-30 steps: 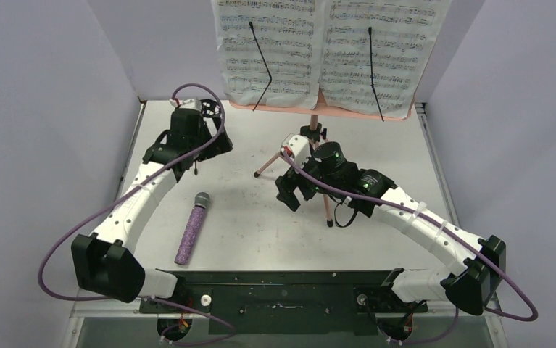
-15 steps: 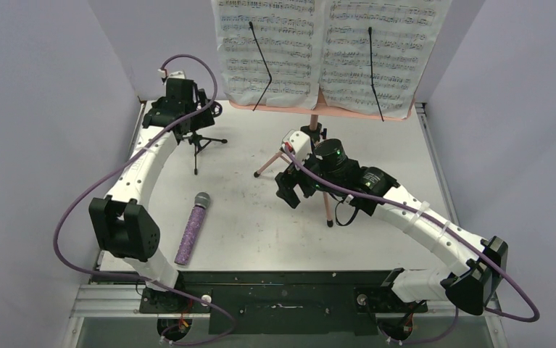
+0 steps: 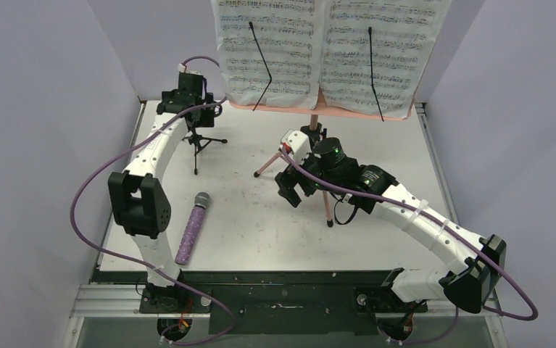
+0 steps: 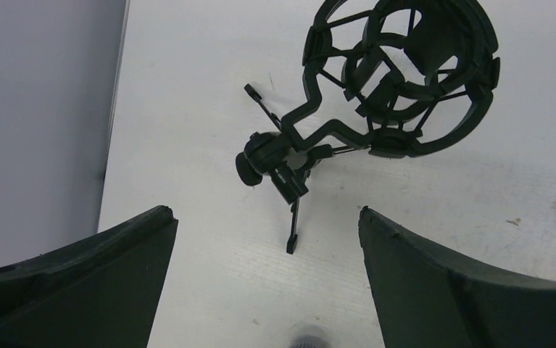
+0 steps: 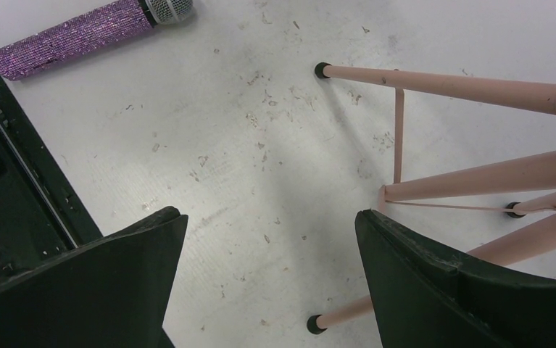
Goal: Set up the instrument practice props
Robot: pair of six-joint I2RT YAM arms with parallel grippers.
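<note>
Left claw (image 4: 266,217) apart, empty, over the mic stand (image 4: 275,152). Right claw (image 5: 269,216) apart beside music stand (image 5: 463,85) legs. Microphone (image 3: 191,230) lies on table (image 3: 260,225).

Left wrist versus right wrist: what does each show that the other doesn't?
Only the left wrist view shows the black mic stand with its ring mount, ungripped beyond the open left pincer. Only the right wrist view shows the pink music stand legs and the purple microphone lying flat, past the open right pincer. Both show the white table; a blurred grey bit at the left view's bottom edge may be the microphone head.
</note>
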